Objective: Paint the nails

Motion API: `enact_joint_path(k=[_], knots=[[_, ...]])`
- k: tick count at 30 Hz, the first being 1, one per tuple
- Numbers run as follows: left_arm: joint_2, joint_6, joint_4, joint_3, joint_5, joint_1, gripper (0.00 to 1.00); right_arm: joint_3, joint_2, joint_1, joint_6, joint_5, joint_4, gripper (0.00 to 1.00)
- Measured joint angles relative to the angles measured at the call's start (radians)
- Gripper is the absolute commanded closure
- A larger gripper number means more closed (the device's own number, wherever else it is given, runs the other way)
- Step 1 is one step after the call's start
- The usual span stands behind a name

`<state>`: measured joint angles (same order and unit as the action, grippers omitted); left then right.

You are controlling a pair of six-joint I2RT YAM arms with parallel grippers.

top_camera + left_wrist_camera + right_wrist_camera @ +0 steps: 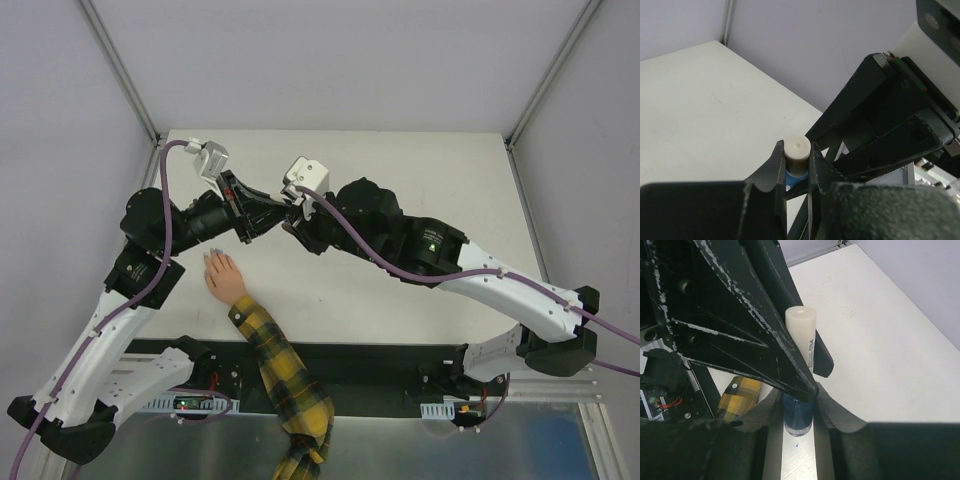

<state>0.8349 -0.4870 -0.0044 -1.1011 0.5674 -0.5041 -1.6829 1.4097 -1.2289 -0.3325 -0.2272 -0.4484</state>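
Found nails (pixel 212 258) centre-left in top view, on small hand (pixel 224 277) lying flat on table (pixel 420 170), plaid sleeve (pixel 280 375) trailing to bottom centre. Reckoned them tiny, stiff, nothing to grab: light brush touch only. Hand prob light, could slide. Saw both arms bent inward, wrists meeting upper-centre, above and right of hand, not touching it. Saw R gripper (pixel 798 401) clamped round blue polish bottle (pixel 797 419), L gripper (pixel 796 159) pinched on its white cap (pixel 797 146) from opposite side. Guessed bottle glass, smooth, fragile: best held by body + cap sides, twist w/o hard squeeze. Couldn't tell nail tint at this res.
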Motion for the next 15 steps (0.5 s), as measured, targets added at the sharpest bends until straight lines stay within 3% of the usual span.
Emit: enact_joint_path(k=[3,9,12,15], knots=[[0.002,0.031,0.004,0.0,0.089,0.003,1.0,0.021,-0.016,0.019,0.001,0.066,-0.001,1.0],[0.036,0.035,0.074,-0.002,0.403,0.045,1.0,0.174,-0.117,0.177,0.091,0.613,0.107,1.0],[0.042,-0.08,0.277,0.049,0.548,0.054,1.0,0.295,-0.154,0.253,0.212,0.907,0.301,1.0],[0.056,-0.232,0.502,0.093,0.639,0.054,1.0,0.359,-0.152,0.284,0.343,1.099,0.47,1.0]])
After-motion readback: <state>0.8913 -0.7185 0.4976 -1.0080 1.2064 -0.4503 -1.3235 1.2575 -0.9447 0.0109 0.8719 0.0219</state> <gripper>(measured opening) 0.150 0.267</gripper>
